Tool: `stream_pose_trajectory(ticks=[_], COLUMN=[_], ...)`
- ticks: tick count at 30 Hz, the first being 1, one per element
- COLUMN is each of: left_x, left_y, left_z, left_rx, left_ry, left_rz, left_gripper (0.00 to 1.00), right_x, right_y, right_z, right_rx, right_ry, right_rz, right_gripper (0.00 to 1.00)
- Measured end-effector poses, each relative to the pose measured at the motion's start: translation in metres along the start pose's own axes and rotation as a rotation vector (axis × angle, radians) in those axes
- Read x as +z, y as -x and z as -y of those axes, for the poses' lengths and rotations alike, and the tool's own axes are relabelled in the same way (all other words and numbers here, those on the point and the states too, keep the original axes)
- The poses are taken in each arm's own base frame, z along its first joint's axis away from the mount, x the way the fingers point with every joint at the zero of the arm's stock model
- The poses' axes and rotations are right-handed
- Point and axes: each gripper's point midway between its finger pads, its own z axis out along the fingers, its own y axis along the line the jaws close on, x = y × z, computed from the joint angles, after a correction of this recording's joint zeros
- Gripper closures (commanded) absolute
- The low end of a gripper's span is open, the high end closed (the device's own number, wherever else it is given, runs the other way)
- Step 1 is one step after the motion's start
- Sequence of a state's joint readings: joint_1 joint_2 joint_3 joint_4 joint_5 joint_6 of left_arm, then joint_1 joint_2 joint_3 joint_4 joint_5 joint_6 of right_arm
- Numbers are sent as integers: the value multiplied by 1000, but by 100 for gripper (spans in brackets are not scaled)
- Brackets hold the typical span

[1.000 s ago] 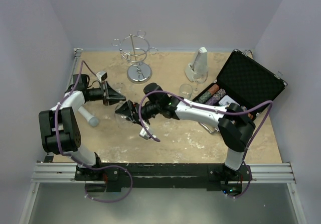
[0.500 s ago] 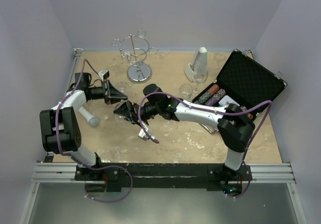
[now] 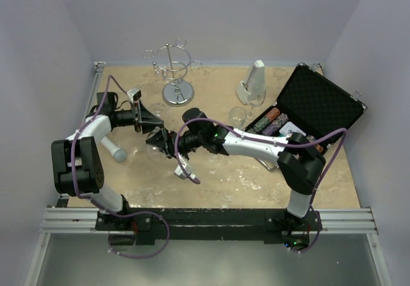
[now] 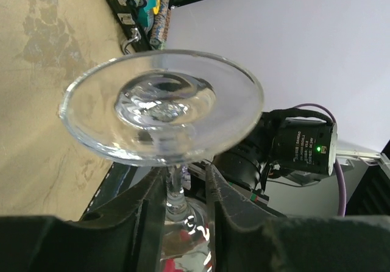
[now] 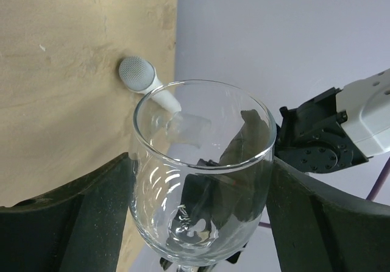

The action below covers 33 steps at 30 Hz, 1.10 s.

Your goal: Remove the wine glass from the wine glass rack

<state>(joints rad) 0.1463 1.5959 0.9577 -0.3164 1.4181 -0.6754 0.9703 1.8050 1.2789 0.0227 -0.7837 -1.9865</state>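
Note:
The wine glass (image 3: 156, 133) is held off the table between both grippers, left of centre. My right gripper (image 5: 198, 180) is shut on its bowl (image 5: 201, 168), one finger on each side, rim pointing toward the camera. My left gripper (image 4: 186, 193) has its fingers (image 4: 145, 214) either side of the stem (image 4: 175, 189). The stem lies against the left finger with a gap to the other, and the round foot (image 4: 164, 104) lies beyond the tips. The wine glass rack (image 3: 175, 74), a chrome stand, is at the back left with no glass on it that I can see.
A grey microphone (image 3: 114, 150) lies by the left arm, also in the right wrist view (image 5: 142, 78). A grey metronome (image 3: 254, 83) and a small glass (image 3: 238, 115) stand at the back right. An open black case (image 3: 317, 100) with poker chips (image 3: 272, 120) is at the right.
My left gripper has barely moved but has opened a little. The right gripper has shifted slightly left with the glass.

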Motion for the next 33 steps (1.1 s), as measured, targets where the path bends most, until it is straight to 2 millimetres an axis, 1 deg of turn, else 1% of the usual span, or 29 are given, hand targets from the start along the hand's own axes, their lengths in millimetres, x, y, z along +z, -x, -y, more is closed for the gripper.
stream_pose_trajectory(ticks=[4, 8, 11, 15, 17, 20, 24, 27, 30, 33], left_x=[0, -4, -16, -35, -41, -44, -45, -47, -51, -58], left_y=[-1, -1, 3, 10, 10, 9, 5, 4, 11, 22], left_z=[0, -2, -5, -10, -12, -16, -22, -24, -19, -14], left_rx=[-6, -14, -23, -31, -32, -22, -3, 37, 128, 242], left_ry=[0, 11, 23, 46, 58, 80, 108, 147, 200, 272], left_rz=[-1, 15, 60, 137, 161, 174, 174, 173, 175, 183], left_gripper=[53, 51, 51, 51, 51, 51, 50, 50, 50, 50], right_x=[-4, -14, -24, -41, -50, -63, -83, -104, -129, -155], right_y=[-3, -1, -3, -10, -11, -13, -18, -33, -50, -60], right_z=[-2, 0, 12, 28, 36, 41, 38, 32, 22, 9], right_rx=[48, 132, 220, 347, 414, 531, 742, 918, 1046, 1138], right_ry=[4, -13, -52, -115, -149, -194, -257, -324, -395, -455], right_rz=[-26, -53, -78, -114, -126, -137, -147, -169, -209, -251], right_gripper=[46, 49, 51, 51, 52, 52, 52, 52, 52, 52])
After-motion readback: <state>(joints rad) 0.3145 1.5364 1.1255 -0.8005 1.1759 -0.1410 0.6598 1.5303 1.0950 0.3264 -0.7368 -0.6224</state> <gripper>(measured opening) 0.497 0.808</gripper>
